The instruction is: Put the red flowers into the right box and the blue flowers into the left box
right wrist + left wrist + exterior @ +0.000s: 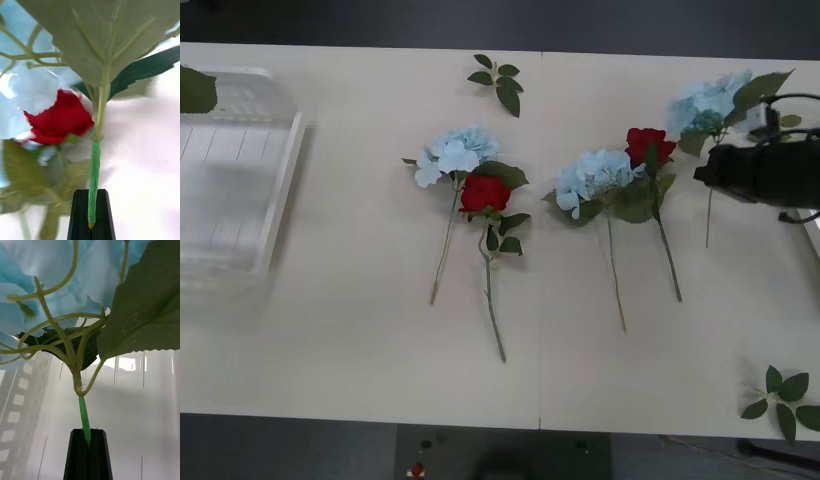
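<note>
Left box point(240, 180): near and left sides cut by frame edge, outline blurred. Corner leaf sprig point(783, 398): partly cropped. Right gripper point(765, 170): dark, fingers indistinct. Far-right blue flower point(708, 103): stem partly hidden.

Two red roses point(485, 192) and two blue hydrangeas point(457, 155) lie mid-counter, stems toward the near edge. I hold a third hydrangea point(56, 281) over the slotted basket point(240, 180), and a fourth point(710, 105) by the right edge.

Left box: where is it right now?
Front view: the left box sits at the table's far left edge, apart from the flowers; the nearest blue flower lies to its right.
</note>
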Robot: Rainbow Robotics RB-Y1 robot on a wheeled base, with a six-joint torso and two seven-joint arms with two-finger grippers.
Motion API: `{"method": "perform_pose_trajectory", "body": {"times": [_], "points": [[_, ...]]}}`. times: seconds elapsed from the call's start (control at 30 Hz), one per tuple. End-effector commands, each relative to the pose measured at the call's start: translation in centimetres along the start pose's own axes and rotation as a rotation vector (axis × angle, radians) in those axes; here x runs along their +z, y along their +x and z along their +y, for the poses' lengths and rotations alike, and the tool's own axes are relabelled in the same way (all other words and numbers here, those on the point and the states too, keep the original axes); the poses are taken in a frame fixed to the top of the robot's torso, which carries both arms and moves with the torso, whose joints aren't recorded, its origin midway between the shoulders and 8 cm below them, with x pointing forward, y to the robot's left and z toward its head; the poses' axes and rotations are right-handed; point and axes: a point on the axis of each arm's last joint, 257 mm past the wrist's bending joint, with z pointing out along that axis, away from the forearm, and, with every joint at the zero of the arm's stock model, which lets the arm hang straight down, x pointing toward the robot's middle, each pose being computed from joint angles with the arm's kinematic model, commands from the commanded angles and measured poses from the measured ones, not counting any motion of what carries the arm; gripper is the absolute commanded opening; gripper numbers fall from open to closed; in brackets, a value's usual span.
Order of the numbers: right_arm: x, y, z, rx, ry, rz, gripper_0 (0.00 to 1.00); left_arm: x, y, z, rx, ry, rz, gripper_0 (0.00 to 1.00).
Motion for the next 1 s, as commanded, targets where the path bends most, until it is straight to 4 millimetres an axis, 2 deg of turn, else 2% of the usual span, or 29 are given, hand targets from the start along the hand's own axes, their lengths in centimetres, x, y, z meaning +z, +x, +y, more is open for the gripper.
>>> {"method": "perform_pose_trajectory", "body": {"times": [0.03, 0.07, 0.1, 0.13, 0.2, 0.33, 0.37, 0.47, 0.63, 0.7, 0.73, 0.8, 0.83, 1.0], "points": [[-7.8, -8.3, 2.7, -0.003, -0.058, -0.05, 0.0, 1.2, -1.9, 2.0, -0.029, -0.041, -0.042, 0.0], [-9.2, -9.1, 3.3, 0.014, -0.082, -0.046, 0.0, 1.8, -1.9, 2.0, -0.031, -0.043, -0.039, 0.0], [-9.6, -9.4, 3.4, 0.021, -0.088, -0.046, 0.0, 1.9, -1.8, 2.0, -0.029, -0.045, -0.037, 0.0], [-11.6, -10.5, 4.7, 0.04, -0.135, -0.044, 0.0, 2.7, -1.7, 2.0, -0.024, -0.05, -0.031, 0.0], [-13.6, -11.6, 6.0, 0.046, -0.18, -0.044, 0.0, 3.5, -1.7, 1.9, -0.024, -0.054, -0.028, 0.0], [-17.7, -12.7, 8.7, 0.031, -0.272, -0.017, 0.0, 5.0, -1.7, 2.0, -0.027, -0.063, -0.03, 0.0], [-18.3, -12.8, 9.1, 0.027, -0.286, -0.013, 0.0, 5.1, -1.7, 2.0, -0.026, -0.065, -0.032, 0.0], [-20.5, -12.3, 12.1, 0.005, -0.39, 0.024, 0.0, 5.4, -1.5, 2.0, -0.028, -0.066, -0.035, 0.0], [-21.5, -10.4, 15.9, -0.132, -0.48, 0.069, 0.0, 5.4, -1.5, 2.0, -0.034, -0.067, -0.035, 0.01], [-21.6, -9.6, 17.2, -0.2, -0.496, 0.079, 0.0, 5.4, -1.5, 2.0, -0.035, -0.066, -0.036, 0.32], [-21.6, -9.2, 18.0, -0.232, -0.511, 0.081, 0.0, 5.4, -1.4, 2.1, -0.034, -0.067, -0.033, 0.62], [-21.3, -8.5, 19.2, -0.284, -0.529, 0.081, 0.0, 5.4, -1.4, 2.0, -0.034, -0.066, -0.034, 0.89], [-21.1, -8.3, 19.5, -0.301, -0.53, 0.078, 0.0, 5.4, -1.4, 2.0, -0.034, -0.066, -0.034, 0.99], [-18.5, -6.9, 22.6, -0.477, -0.509, -0.019, 0.0, 5.4, -1.5, 2.1, -0.029, -0.069, -0.035, 1.0]]}}
